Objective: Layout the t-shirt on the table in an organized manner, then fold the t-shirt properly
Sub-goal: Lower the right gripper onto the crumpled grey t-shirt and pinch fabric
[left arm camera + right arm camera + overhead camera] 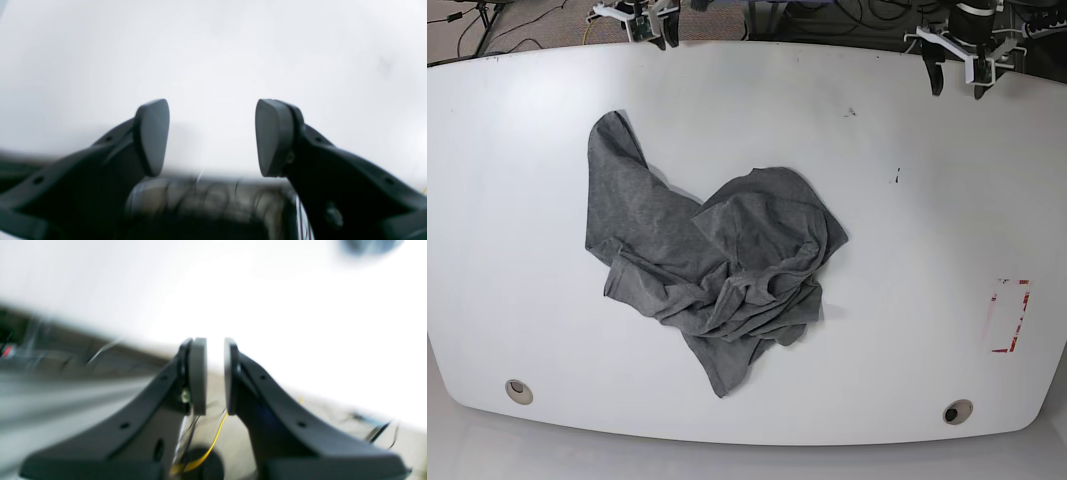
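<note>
A glossy white curved-edge table (907, 200) held a crumpled heather-grey cotton t-shirt (712, 265), bunched left of centre with a tail toward six o'clock. At the far edge, well away from it, the left gripper (957, 78) at one o'clock stood spread and empty, while the right gripper (658, 37) at eleven o'clock was nearly pinched together, holding nothing. Spreading well probably meant each taking a separate outer edge, not the heaped middle.

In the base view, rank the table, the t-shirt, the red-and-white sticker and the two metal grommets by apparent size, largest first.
1. table
2. t-shirt
3. red-and-white sticker
4. The two grommets, left grommet and right grommet, look alike; no ranking between them.
</note>
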You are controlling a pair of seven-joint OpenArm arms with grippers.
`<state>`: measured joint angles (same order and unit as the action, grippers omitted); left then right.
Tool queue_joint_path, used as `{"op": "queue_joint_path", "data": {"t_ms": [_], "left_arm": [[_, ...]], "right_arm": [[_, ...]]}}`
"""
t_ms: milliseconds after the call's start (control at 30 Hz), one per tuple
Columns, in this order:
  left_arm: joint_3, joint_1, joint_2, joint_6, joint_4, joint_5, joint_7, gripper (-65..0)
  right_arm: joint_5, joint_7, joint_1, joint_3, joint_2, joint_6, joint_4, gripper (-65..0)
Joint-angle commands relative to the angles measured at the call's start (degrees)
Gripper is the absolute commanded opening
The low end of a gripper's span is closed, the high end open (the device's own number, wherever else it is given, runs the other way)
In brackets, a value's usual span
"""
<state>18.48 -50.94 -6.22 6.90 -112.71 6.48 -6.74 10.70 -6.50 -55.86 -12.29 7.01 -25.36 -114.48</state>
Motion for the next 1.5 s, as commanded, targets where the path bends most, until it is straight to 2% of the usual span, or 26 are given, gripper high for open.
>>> {"op": "queue_joint_path", "data": {"t_ms": [0,267,367,467,500,633,767,900,1200,1467], "left_arm": [[0.3,1.2,-0.2,-0.3,-1.3,0.2,1.5,-27.6],[0.3,4.0,-0.2,-0.3,-1.5,0.2,1.5,-27.2],[0.3,4.7,-0.2,-0.3,-1.5,0.4,1.5,-26.4],[-0.2,5.5,-0.2,-0.3,-1.5,0.5,1.5,-19.9],[-0.5,5.9,-0.2,-0.3,-1.4,0.5,1.5,-13.9],[-3.0,6.8,-0.2,-0.3,-1.4,0.2,1.5,0.0],[-5.2,7.9,-0.2,-0.3,-1.4,0.2,1.7,0.0],[-6.5,10.0,-0.1,-0.3,-1.4,0.2,1.6,0.0],[-6.7,11.9,0.1,-0.3,-1.5,0.3,1.6,0.0],[-6.4,11.9,0.1,-0.3,-1.5,0.3,1.6,0.0]], "right_arm": [[-0.1,1.0,1.0,-0.1,0.0,-0.1,-1.1,-56.4],[0.2,0.8,7.7,-0.2,0.0,-0.1,-1.2,-55.3],[0.2,-0.7,10.4,-1.3,0.0,-0.1,-1.2,-50.4],[0.2,-2.2,13.5,-1.6,0.0,-0.1,-1.2,-42.3],[0.2,-3.4,15.0,-1.6,0.0,-0.1,-1.1,-37.4],[0.2,-6.6,19.2,-1.6,0.0,-0.1,-1.1,-28.5],[0.2,-10.1,24.3,-1.6,-0.3,-0.1,-1.0,-23.9],[-0.2,-13.8,29.7,-1.6,-2.6,-0.1,-0.8,-20.9],[-0.3,-22.3,40.6,-1.1,-3.4,-0.2,-0.6,-20.8],[-0.3,-26.9,46.2,3.5,-3.4,-5.5,-0.6,-21.1]]}}
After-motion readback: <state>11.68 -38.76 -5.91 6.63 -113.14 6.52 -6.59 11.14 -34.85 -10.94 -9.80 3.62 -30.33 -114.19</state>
